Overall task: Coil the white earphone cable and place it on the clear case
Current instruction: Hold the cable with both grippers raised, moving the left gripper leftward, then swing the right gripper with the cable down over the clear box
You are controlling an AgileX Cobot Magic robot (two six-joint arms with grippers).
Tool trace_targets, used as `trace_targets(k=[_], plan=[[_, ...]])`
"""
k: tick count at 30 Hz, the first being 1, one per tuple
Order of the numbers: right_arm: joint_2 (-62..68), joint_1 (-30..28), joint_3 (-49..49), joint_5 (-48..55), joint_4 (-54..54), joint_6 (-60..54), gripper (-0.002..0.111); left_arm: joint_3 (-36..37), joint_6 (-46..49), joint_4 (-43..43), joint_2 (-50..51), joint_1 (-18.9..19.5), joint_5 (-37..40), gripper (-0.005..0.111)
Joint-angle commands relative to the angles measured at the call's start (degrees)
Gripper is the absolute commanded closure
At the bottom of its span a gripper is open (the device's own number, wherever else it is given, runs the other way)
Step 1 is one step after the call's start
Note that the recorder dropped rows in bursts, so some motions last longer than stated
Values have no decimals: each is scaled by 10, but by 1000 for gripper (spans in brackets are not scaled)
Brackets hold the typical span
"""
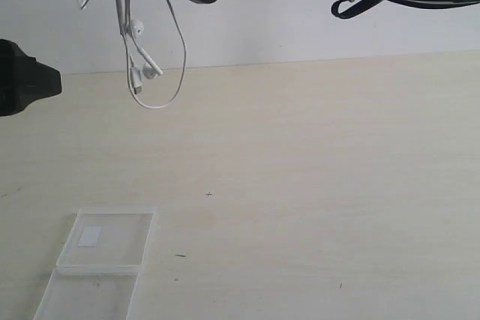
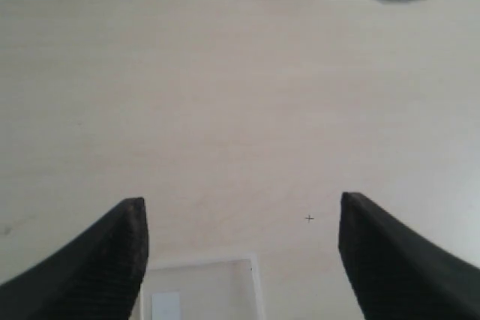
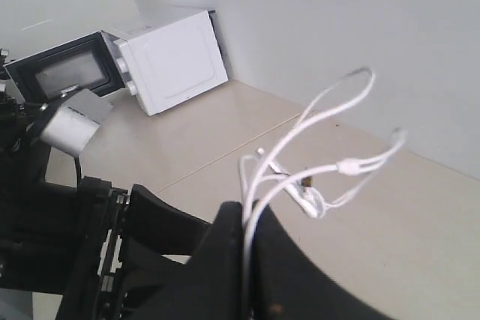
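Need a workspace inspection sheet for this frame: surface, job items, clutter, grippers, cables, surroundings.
Surface: pale wooden table, bare apart from a few tiny dark specks.
Job's things: white earphone cable hangs in loose loops in the air, off the table; clear case lies open at the near left, with a white label on one half.
Clutter: nothing seen.
Grippers: left gripper open and empty, near the case; right gripper shut on the earphone cable.
Cables: black cable loop on the arm overhead.
Surroundings: white wall; white microwave, door open.

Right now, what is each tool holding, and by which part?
Right tool grips the white earphone cable by several bunched strands; earbuds dangle free. Left tool: open, empty.
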Motion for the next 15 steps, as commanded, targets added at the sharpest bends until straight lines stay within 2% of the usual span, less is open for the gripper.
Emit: trace_targets(k=[1,5,6,8,10,15], plan=[[-4,-3,3,-14,-14,1,108,1,-21,18,-5,2,10,37],[-5,-3,3,-2,-159,103,108,1,-76,142,-24,2,101,37],[-5,-3,3,17,-243,179,108,1,-111,200,-44,2,129,37],[-5,-3,3,65,-358,276,108,1,-125,254,-77,2,146,37],[-5,-3,3,113,-404,316,108,1,-145,283,-104,2,152,37],[-5,-3,2,249,-408,393,108,1,-151,295,-154,2,151,38]])
